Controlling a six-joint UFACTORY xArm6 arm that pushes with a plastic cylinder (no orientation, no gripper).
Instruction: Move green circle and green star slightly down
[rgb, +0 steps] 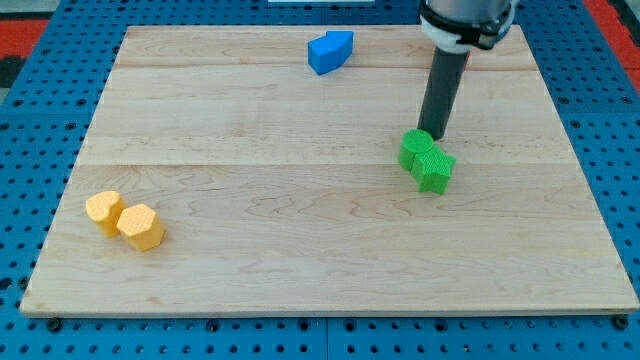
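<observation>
The green circle (415, 149) and the green star (435, 170) sit touching each other right of the board's middle, the star lower and to the right. My tip (432, 134) stands just above the green circle, at its upper right edge, touching or nearly touching it. The dark rod rises from there to the view's top.
Two blue blocks (329, 51) lie together near the board's top edge. Two yellow blocks sit at the lower left: a yellow one (104, 211) and a yellow hexagon (141, 227). The wooden board (300, 270) lies on a blue perforated table.
</observation>
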